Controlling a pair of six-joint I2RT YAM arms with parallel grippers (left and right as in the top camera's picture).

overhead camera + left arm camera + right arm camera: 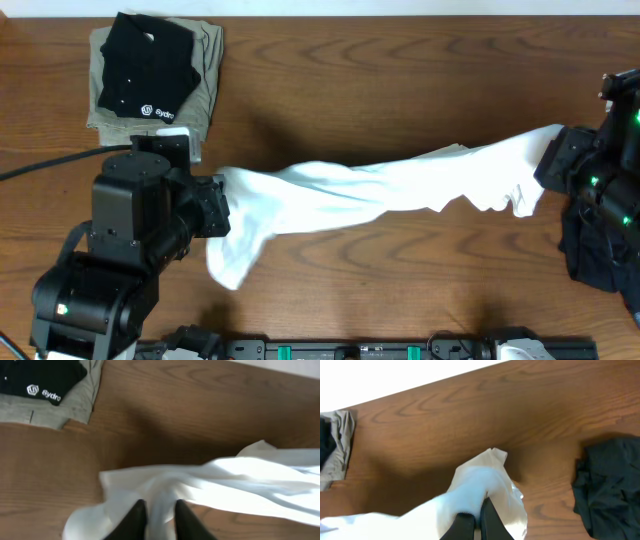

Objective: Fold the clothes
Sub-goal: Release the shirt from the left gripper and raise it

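Observation:
The white T-shirt [380,190] is pulled into a long bunched band across the wooden table, running from my left gripper [218,205] to my right gripper [550,160]. Its left end droops toward the table's front. In the left wrist view my left gripper [159,505] has its dark fingers [136,515] standing apart, with a fold of the blurred white cloth [225,480] lying between them. In the right wrist view my right gripper [479,510] is pinched tight on a corner of the shirt [480,480].
A folded black shirt with a white logo [145,65] lies on a folded khaki garment [205,70] at the back left. A crumpled dark garment [600,250] sits by the right arm, also in the right wrist view [610,485].

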